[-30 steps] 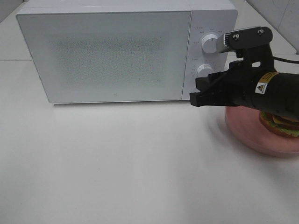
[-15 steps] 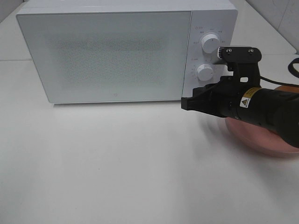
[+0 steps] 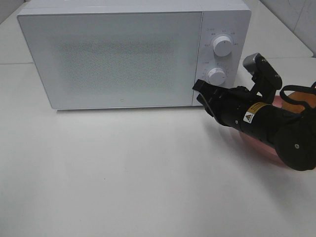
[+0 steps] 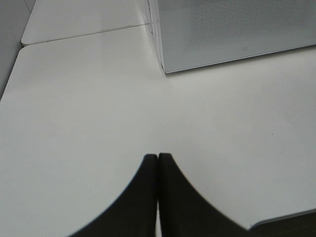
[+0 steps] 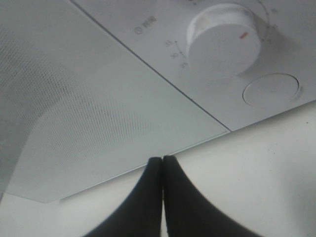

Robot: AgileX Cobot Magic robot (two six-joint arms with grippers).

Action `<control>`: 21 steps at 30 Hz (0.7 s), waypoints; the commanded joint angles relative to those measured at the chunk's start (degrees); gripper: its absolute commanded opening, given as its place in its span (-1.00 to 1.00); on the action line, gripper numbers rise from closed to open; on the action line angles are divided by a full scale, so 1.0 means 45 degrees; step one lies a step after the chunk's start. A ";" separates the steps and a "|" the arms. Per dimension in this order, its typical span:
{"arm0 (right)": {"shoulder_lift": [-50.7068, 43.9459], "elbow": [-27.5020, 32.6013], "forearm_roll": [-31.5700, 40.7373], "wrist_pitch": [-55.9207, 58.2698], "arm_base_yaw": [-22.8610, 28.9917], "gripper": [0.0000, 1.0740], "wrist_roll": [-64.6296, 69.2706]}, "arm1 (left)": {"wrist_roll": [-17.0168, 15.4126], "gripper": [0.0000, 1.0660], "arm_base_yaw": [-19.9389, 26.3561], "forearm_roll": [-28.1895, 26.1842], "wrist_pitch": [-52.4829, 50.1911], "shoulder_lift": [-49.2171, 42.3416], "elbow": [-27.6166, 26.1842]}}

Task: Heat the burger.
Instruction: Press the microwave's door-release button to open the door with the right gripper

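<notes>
Shows little of the burger (image 3: pixel 301 102): only a glossy golden-brown curve of bun, behind the right arm, on the pink plate (image 3: pixel 253 142) to the right of the microwave (image 3: pixel 113 54). Right gripper (image 3: pixel 197 89) closed tight, gripping nothing, tips at the door's lower corner beneath the lower knob (image 3: pixel 216 75); contact unclear. Left gripper (image 4: pixel 157 157) likewise pinched together, empty, above the table (image 4: pixel 74 108). Too hidden to give the burger's facing or long axis.

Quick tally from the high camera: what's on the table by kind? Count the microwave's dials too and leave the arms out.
Microwave: 1
Dials: 2, upper and lower
Plate, pink: 1
Burger, only partly in view: 1
Total: 5
</notes>
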 commanded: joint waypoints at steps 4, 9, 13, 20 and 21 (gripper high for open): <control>0.0306 -0.0013 0.0637 -0.0395 0.0038 -1.00 0.2470 | -0.0051 -0.99 -0.0076 -0.0051 -0.0191 -0.0293 0.0025; 0.0306 -0.0064 0.1222 -0.0382 0.0038 -1.00 0.3119 | -0.0051 -0.99 -0.0076 -0.0051 -0.0191 -0.0293 0.0025; 0.0306 -0.0280 0.1350 -0.0331 0.0038 -1.00 0.4253 | -0.0051 -0.99 -0.0076 -0.0051 -0.0191 -0.0293 0.0025; 0.0306 -0.0306 0.1439 -0.0331 0.0038 -1.00 0.4927 | -0.0051 -0.99 -0.0076 -0.0051 -0.0191 -0.0293 0.0025; 0.0306 -0.0306 0.1502 -0.0331 0.0038 -1.00 0.4889 | -0.0051 -0.99 -0.0076 -0.0051 -0.0191 -0.0293 0.0025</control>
